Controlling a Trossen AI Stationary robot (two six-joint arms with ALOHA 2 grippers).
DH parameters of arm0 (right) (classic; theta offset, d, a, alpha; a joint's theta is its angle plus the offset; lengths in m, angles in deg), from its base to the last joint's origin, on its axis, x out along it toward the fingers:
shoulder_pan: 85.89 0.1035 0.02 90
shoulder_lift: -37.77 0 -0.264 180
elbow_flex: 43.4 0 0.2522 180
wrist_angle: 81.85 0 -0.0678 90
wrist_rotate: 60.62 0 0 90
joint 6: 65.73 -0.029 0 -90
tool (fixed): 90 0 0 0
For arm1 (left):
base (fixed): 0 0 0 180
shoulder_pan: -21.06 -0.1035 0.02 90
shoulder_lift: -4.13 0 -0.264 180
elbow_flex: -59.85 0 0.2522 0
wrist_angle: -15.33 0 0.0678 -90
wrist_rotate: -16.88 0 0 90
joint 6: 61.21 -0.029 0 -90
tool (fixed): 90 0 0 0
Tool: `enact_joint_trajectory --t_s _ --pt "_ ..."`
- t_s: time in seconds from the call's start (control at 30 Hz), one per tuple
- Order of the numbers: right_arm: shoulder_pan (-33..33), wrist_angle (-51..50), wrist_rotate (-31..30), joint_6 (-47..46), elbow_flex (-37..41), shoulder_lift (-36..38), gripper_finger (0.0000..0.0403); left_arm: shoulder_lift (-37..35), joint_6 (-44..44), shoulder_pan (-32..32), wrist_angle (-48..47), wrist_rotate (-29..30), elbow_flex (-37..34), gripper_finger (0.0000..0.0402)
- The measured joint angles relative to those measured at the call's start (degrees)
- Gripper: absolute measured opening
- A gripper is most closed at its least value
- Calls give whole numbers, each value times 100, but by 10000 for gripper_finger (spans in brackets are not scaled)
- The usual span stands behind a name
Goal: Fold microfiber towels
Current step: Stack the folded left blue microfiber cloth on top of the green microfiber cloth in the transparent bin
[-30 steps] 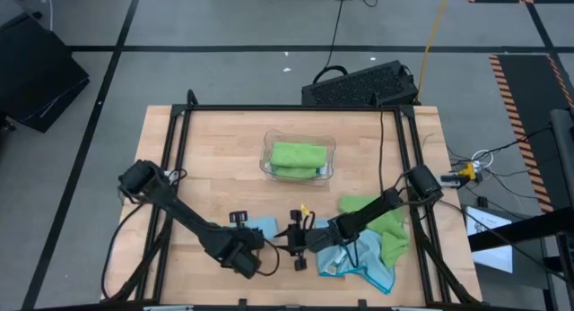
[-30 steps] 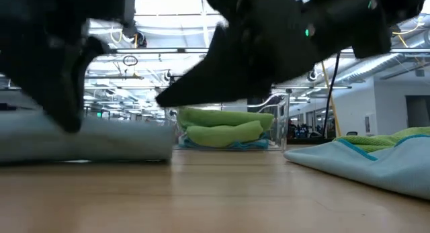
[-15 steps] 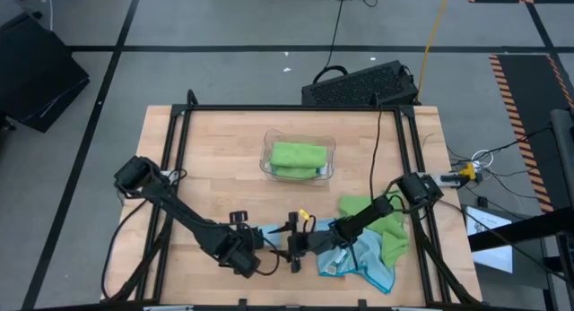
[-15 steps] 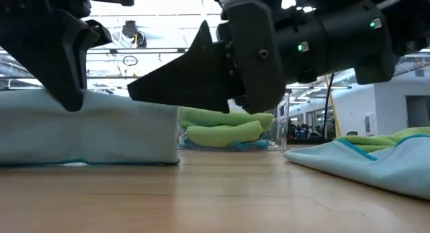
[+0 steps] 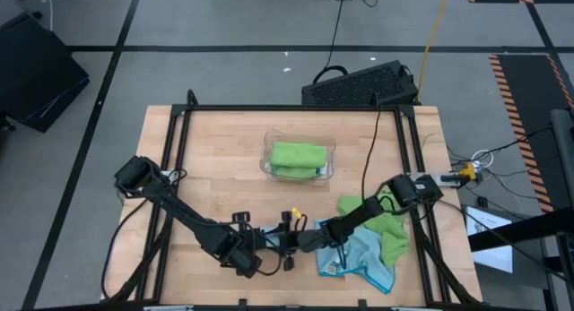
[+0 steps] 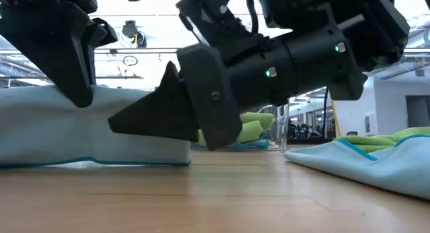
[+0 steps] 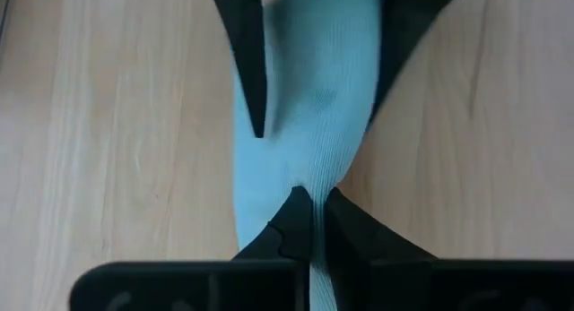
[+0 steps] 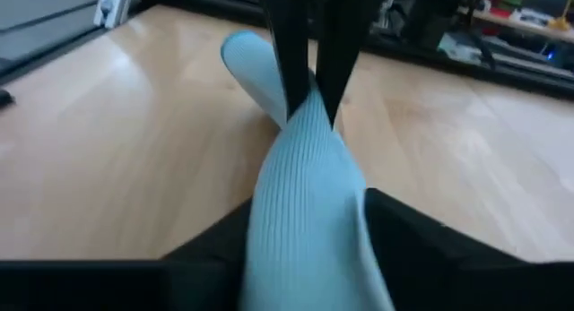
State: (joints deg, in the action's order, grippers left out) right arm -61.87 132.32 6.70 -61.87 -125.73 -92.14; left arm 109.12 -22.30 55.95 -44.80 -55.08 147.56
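The left gripper (image 5: 260, 254) sits low at the table's (image 5: 224, 177) near edge, left of centre, its fingers (image 7: 300, 223) pinched shut on a light blue towel (image 7: 309, 96), which bunches into a narrow waist where they bite. That blue towel lies folded flat on the wood, a long low slab in the low view (image 6: 94, 135). Just to its right the right gripper (image 5: 294, 243) reaches in from the other side, its two fingers (image 8: 404, 230) standing apart with the towel's ridge (image 8: 305, 194) running between them; whether they press on it cannot be told. Behind, near the table's middle, a clear tray (image 5: 265, 164) holds a folded green towel (image 5: 298, 158). On the right, a loose heap of one green towel (image 5: 387, 227) and another blue one (image 5: 363, 258) lies under the right arm.
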Motion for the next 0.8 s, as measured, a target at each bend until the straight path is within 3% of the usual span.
enact_joint_trajectory --t_s 0.23,0.53,0.8 --pt "-118 -141 41 -538 -5 -9 20 -2 93 48 -22 160 -1 21" --pt "-147 -154 78 -1005 -5 -9 11 -7 636 208 68 620 -122 132" --pt "-212 -190 199 -1270 -5 -9 9 98 736 317 711 1074 -122 224"
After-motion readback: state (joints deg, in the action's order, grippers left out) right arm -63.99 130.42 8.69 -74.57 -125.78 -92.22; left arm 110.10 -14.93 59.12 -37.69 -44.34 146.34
